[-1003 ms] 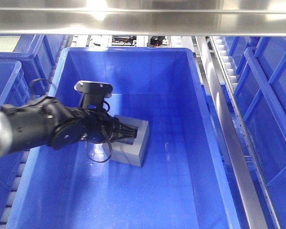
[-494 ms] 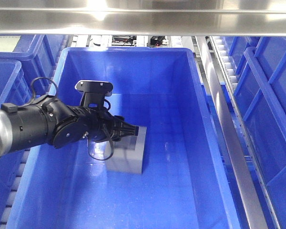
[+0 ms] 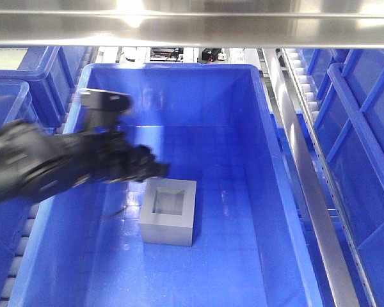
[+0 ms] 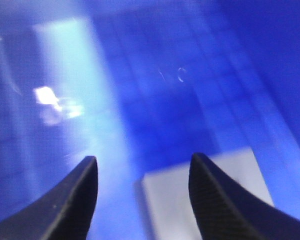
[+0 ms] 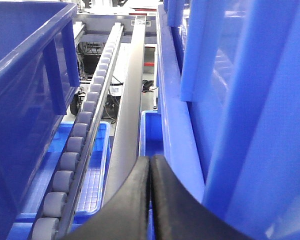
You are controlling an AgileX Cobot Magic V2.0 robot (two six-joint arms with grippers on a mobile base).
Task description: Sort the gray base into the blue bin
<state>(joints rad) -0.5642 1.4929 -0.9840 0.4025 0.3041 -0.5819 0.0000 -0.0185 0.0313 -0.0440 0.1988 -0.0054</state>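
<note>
The gray base (image 3: 169, 212) lies flat on the floor of the blue bin (image 3: 198, 96), its square recess facing up. My left gripper (image 3: 155, 169) is motion-blurred in the front view, just above and left of the base and apart from it. In the left wrist view the left gripper (image 4: 142, 158) is open. Nothing is held between its fingers, and the gray base (image 4: 165, 200) shows below them against the bin floor. My right gripper (image 5: 151, 158) is shut on nothing, outside the bin beside a blue crate wall.
More blue crates stand at the left (image 3: 13, 102) and right (image 3: 365, 128). A steel rail (image 3: 307, 185) runs along the bin's right side, and a steel bar (image 3: 192, 29) crosses overhead. A roller conveyor (image 5: 80, 135) lies to the left of the right gripper.
The left gripper let go of the gray base, which dropped from tilted to flat with its recess up. The arm pulled back up and to the left.
</note>
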